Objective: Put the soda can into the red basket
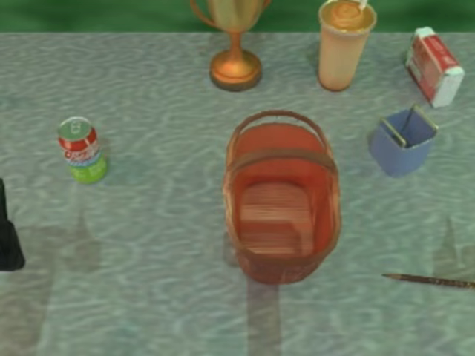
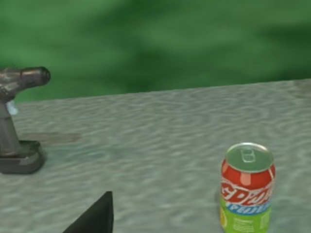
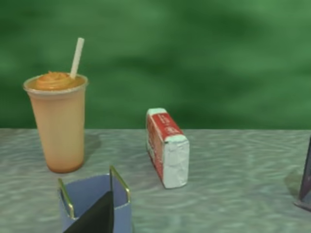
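The soda can (image 1: 82,150) stands upright on the left part of the table, red on top, lime-green below, with a silver lid; the left wrist view shows it (image 2: 247,190) too, standing alone. The red basket (image 1: 282,199), oval with an arched handle, sits in the middle of the table and holds nothing. My left gripper (image 1: 9,237) is at the table's left edge, nearer than the can and apart from it. Only a dark part of my left gripper (image 2: 95,219) shows in its wrist view. My right gripper (image 3: 97,218) shows only as a dark wedge in front of the blue bucket.
A gold trophy (image 1: 235,52), a tall orange cup (image 1: 344,46) with a straw and a red-and-white carton (image 1: 434,67) line the back. A small blue bucket (image 1: 403,141) stands right of the basket. A pencil (image 1: 430,280) lies at front right. A grey drill (image 2: 19,121) stands off to the side.
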You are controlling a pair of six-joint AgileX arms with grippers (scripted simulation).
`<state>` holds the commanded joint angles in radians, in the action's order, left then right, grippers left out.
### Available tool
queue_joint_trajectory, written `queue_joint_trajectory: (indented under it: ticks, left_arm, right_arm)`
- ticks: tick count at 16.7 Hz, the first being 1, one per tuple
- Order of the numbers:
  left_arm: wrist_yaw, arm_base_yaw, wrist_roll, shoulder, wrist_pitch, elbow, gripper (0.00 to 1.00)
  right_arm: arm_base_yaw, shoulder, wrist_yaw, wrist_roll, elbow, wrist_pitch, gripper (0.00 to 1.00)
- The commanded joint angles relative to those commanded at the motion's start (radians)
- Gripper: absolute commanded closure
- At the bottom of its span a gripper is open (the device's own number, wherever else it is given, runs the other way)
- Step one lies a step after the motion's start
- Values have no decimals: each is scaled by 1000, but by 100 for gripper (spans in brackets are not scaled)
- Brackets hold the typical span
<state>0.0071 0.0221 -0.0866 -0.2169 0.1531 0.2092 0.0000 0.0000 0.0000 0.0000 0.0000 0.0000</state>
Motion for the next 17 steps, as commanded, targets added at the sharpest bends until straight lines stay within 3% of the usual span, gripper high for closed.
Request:
queue_joint_trajectory:
  ticks: [17]
  left_arm:
    - [-4,84,-514,-1722,936,1488,0]
  right_arm:
    - [0,0,0,0,0,0,0]
